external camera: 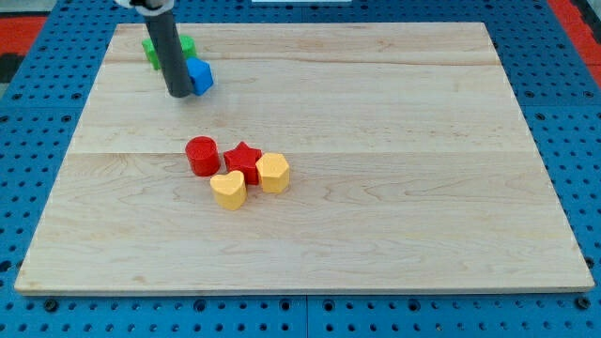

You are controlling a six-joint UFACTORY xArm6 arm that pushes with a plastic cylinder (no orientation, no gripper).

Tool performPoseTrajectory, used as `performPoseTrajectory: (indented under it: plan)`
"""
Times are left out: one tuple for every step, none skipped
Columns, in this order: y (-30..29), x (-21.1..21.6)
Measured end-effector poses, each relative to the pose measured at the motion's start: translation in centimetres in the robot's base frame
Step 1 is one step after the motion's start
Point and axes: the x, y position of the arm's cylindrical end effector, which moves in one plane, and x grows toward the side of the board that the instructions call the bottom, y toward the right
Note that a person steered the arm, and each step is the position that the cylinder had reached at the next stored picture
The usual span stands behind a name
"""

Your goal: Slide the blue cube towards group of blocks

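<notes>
The blue cube (200,76) lies near the view's top left on the wooden board (394,141). My tip (178,95) stands right against the cube's left side, partly covering it. A group of blocks sits below, towards the board's middle: a red cylinder (201,156), a red star (243,161), a yellow hexagonal block (272,173) and a yellow heart-shaped block (228,190). They touch or nearly touch one another. The blue cube is well apart from this group.
A green block (153,49) lies behind my rod at the top left, partly hidden by it. The board rests on a blue pegboard surface (573,113) with holes.
</notes>
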Motion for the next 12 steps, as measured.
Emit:
performPoseTrajectory:
  plan:
    - [0.0, -4.0]
    - [0.0, -5.2]
    - [0.3, -1.7]
    - [1.4, 2.0]
    - [6.1, 0.0]
    - [10.0, -3.2]
    - [9.3, -6.6]
    - [5.8, -8.3]
    - [2.2, -8.6]
    - [4.9, -11.5]
    - [10.4, -12.1]
    - [11.6, -9.6]
